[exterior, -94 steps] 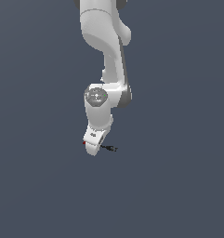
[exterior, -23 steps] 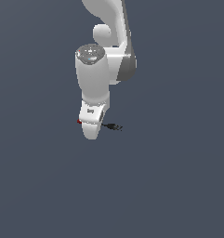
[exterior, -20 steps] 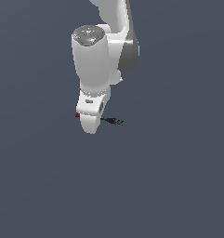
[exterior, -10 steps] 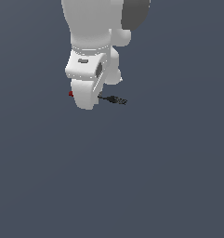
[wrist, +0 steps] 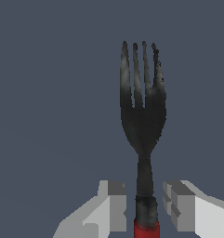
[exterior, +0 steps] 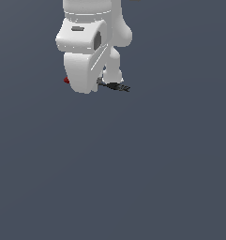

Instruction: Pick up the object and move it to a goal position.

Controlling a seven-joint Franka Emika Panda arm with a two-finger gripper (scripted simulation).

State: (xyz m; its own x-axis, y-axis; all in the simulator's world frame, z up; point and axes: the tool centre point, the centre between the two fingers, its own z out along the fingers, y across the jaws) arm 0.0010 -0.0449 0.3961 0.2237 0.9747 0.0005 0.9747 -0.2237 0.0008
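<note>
The object is a fork (wrist: 143, 121): black tines and neck, with a red handle end. In the wrist view it stands between the two fingers (wrist: 114, 204), with a narrow gap visible on each side of its neck. Whether the pads actually touch it cannot be told from this view. The jaws are narrow, set close around the fork's neck just above the red part.

In the exterior view the fork (exterior: 115, 86) lies across under the arm's last link. Its black tines stick out toward the exterior view's right and a red spot of the handle shows at the left of the white housing. The middle of the fork is hidden by the housing.

Change from half a second ago: the arm fills less of the exterior view, more of its upper part now cut off by the top edge. The fork sits a little higher in the picture, with the same lie, tines to the right.

Count: one fork, one arm, one gripper (wrist: 143, 207) with two fingers.

Surroundings: a plain dark grey-blue backdrop (exterior: 133, 178) in both views. No tabletop edge can be made out. The white wrist housing (exterior: 84, 56) blocks the jaws from the exterior view.
</note>
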